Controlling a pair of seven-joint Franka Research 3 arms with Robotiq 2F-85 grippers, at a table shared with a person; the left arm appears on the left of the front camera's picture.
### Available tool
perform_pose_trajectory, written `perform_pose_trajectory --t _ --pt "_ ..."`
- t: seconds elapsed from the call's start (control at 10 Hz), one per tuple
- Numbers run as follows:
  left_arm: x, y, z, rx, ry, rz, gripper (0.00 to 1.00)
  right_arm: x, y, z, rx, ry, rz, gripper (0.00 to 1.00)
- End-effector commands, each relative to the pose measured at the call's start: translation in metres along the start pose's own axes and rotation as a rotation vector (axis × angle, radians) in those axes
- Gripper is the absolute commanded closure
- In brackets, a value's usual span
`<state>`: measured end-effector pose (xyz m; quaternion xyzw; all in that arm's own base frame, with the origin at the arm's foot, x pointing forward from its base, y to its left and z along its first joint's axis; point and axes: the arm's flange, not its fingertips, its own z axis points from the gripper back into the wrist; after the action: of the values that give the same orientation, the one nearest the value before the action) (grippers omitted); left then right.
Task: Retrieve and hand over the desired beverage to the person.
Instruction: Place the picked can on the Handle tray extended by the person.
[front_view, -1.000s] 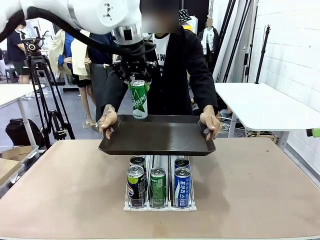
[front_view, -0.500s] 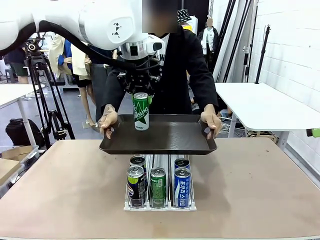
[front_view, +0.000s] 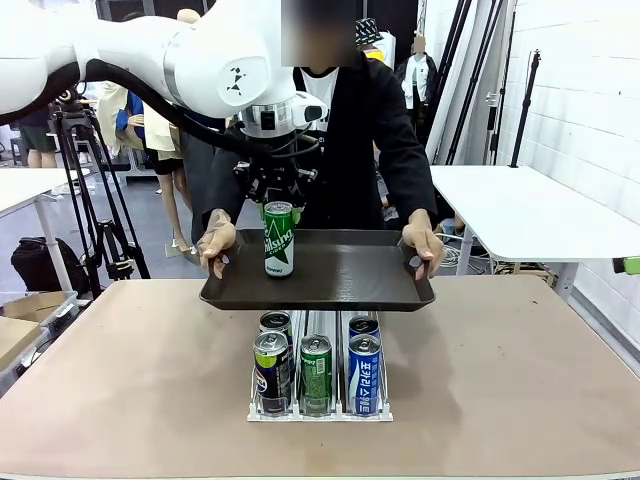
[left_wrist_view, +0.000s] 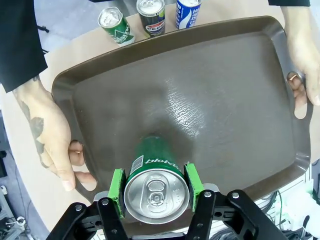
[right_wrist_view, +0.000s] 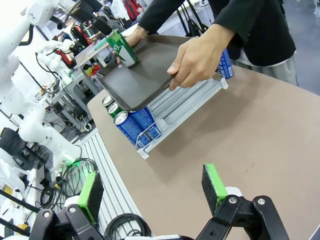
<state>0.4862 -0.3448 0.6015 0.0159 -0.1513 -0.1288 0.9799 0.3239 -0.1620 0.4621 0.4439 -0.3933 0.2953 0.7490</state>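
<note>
Front view: the robot's left hand (front_view: 279, 207) pinches the top of an upright green can (front_view: 278, 245), low over a spot just left of the middle of the dark tray (front_view: 350, 272) that the person (front_view: 365, 130) holds at both ends above the table (front_view: 500, 370). The right hand (right_wrist_view: 151, 189) stands spread and empty.

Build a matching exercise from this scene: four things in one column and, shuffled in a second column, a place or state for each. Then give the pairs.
Things
1. green can
2. tray
3. right tool
4. front blue can

Places or states
A. open, nothing between its pads
B. held at both ends by the person's hands
C. standing in the rack on the table
D. gripped near its top by the left tool

Pairs: 1-D, 2-B, 3-A, 4-C
</note>
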Motion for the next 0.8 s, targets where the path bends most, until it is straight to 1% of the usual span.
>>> perform_pose_trajectory --t 0.0,0.1,0.5,0.6,0.7 --pt "-0.001 0.003 0.007 -0.018 -0.015 0.033 1.0 0.001 0.0 -0.001 0.007 -0.015 0.002 0.0" --pt "0.0 0.004 0.007 -0.02 -0.003 0.036 0.94 0.001 0.0 -0.001 0.007 -0.015 0.002 0.0" --pt "0.006 0.013 0.019 -0.032 -0.028 0.069 0.15 0.001 0.0 -0.001 0.007 -0.015 0.002 0.0" --pt "0.007 0.017 0.029 -0.045 -0.044 0.076 0.0 0.001 0.0 -0.001 0.007 -0.015 0.002 0.0" --pt "0.008 0.023 0.037 -0.05 -0.064 0.094 0.0 0.001 0.0 -0.001 0.007 -0.015 0.002 0.0"
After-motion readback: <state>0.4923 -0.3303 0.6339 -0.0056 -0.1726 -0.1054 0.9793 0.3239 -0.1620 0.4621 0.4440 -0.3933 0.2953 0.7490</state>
